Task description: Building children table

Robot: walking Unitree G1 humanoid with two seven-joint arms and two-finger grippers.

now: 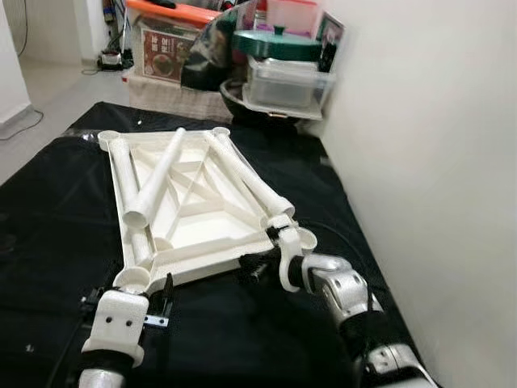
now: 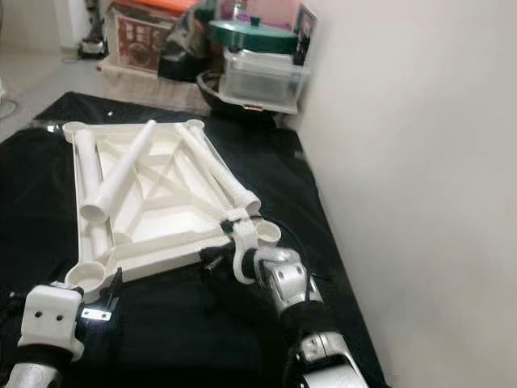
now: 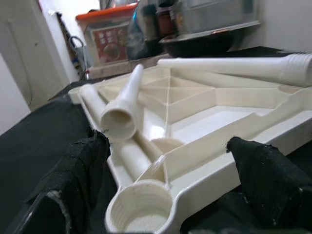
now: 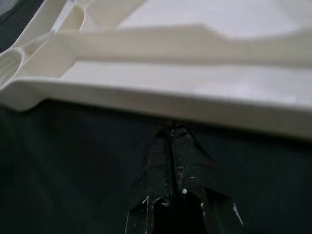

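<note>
Upturned white tabletop (image 1: 194, 202) lies on black cloth (image 1: 56, 210), ribbed underside up, three loose legs (image 1: 157, 178) across it. Left gripper (image 3: 165, 175) low at tabletop's 7 o'clock corner, fingers (image 3: 78, 170) spread wide either side of threaded socket (image 3: 141, 214). Right gripper (image 4: 170, 146) at 5 o'clock, forearm angled inward, fingers pressed together, tips at tabletop's near edge. Boxes (image 1: 287, 81) stacked at 12 o'clock.

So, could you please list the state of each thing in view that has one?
Table top: upside down on the black cloth, ribs up.
Table legs: loose, lying on the top, none screwed in.
Left gripper: open, at a corner socket.
Right gripper: shut, at the top's edge.
</note>
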